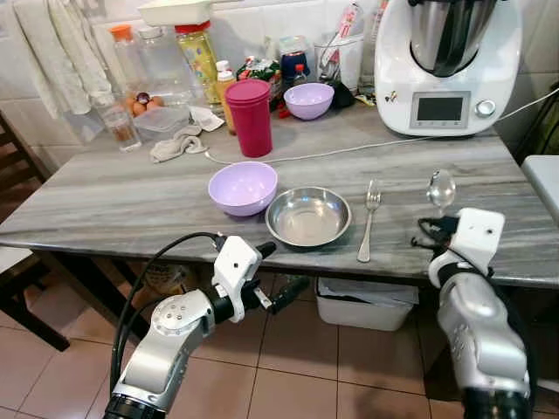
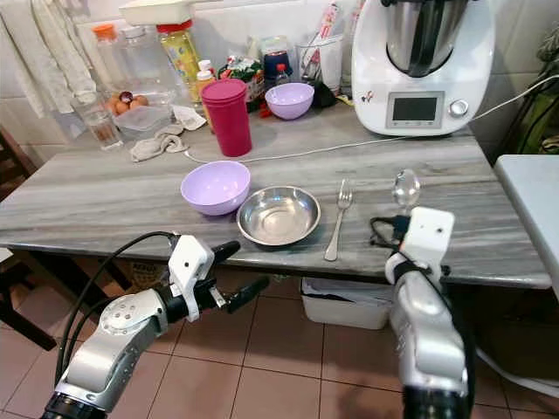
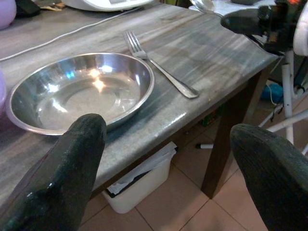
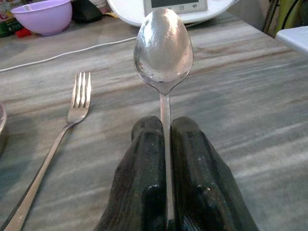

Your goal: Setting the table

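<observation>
Nearest, the left end effector point(image 1: 278, 278) hovers just off the front edge of the grey stone surface point(image 1: 105, 201), fingers spread wide and empty. The right end effector point(image 4: 166, 144) pinches a spoon point(image 1: 441, 188) by its handle, bowl raised over the surface's right side. On the surface lie a fork point(image 1: 369, 220), a steel dish point(image 1: 308, 216) and a lilac bowl point(image 1: 243, 188). Behind stand a red cup point(image 1: 251, 117), a second lilac bowl point(image 1: 308, 100), bottles point(image 1: 197, 54) and a white kitchen machine point(image 1: 447, 65) against the tiled wall point(image 1: 249, 26). A white bin point(image 1: 362, 302) sits on the tiled floor point(image 1: 297, 384).
</observation>
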You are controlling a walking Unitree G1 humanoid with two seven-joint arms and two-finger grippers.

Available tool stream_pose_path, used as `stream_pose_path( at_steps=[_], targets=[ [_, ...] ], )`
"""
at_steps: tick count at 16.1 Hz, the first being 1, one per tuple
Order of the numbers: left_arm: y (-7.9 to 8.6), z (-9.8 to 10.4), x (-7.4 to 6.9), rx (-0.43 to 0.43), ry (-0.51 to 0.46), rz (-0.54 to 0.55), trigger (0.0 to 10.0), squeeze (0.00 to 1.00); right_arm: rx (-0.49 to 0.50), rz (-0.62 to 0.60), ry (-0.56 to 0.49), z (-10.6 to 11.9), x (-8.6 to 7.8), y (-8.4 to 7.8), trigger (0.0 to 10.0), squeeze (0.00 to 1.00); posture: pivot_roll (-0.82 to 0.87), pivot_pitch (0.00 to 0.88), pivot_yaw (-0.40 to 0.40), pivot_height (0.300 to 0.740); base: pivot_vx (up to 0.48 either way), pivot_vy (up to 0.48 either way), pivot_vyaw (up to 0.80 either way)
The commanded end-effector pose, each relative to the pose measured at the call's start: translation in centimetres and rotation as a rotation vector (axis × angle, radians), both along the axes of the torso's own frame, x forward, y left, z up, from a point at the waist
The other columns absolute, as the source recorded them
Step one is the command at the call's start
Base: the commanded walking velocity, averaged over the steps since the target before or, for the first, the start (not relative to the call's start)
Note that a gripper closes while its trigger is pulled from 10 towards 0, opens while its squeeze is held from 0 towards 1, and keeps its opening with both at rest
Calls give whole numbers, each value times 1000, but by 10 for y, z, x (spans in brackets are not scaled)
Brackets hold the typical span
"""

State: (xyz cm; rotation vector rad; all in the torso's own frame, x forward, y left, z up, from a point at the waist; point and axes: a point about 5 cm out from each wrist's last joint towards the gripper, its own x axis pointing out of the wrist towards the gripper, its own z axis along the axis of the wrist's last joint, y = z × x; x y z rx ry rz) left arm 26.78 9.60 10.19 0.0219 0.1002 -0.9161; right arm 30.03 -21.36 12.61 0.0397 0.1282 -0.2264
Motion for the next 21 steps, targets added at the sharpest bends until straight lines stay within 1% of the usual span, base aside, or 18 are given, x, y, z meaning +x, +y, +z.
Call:
stream_pose_path(
  at_steps=[1, 2, 5, 6, 9, 11, 13, 15, 18, 21],
  targets=[
    [3, 2, 0, 23, -14, -7, 10000, 0, 20, 16, 2, 3, 7, 2, 10000, 0, -277, 3, 135, 740, 0, 0, 0],
    [2, 2, 0, 22, -13, -6, 10000, 0, 47, 17, 5, 4, 13, 1, 10000, 0, -270, 3, 137, 740, 0, 0, 0],
    [5, 2, 0, 29, -12, -7, 10000, 0, 81, 41, 34, 4, 28, 4, 10000, 0, -254, 4, 142, 740, 0, 0, 0],
    [7, 2, -1, 39, -11, -12, 10000, 0, 118, 52, 52, 2, 36, 7, 10000, 0, -250, 5, 145, 740, 0, 0, 0],
    [8, 2, -1, 48, -11, -22, 10000, 0, 167, 72, 75, -1, 45, 17, 10000, 0, -242, 2, 148, 740, 0, 0, 0],
    [9, 3, -2, 55, -6, -33, 10000, 0, 190, 92, 127, -10, 48, 26, 10000, 0, -237, 0, 148, 740, 0, 0, 0],
    [10, 3, -2, 59, -7, -37, 10000, 0, 203, 107, 155, -16, 49, 33, 10000, 0, -236, 0, 149, 740, 0, 0, 0],
    [11, 4, -1, 61, -9, -33, 10000, 0, 213, 125, 193, -25, 48, 36, 10000, 0, -237, 0, 153, 740, 0, 0, 0],
    [10, 3, -1, 59, -6, -31, 10000, 0, 212, 121, 205, -28, 49, 38, 10000, 0, -237, 0, 153, 740, 0, 0, 0],
    [11, 4, 1, 62, -9, -30, 10000, 0, 206, 89, 205, -30, 49, 35, 10000, 0, -233, 0, 150, 740, 0, 0, 0]
  ],
)
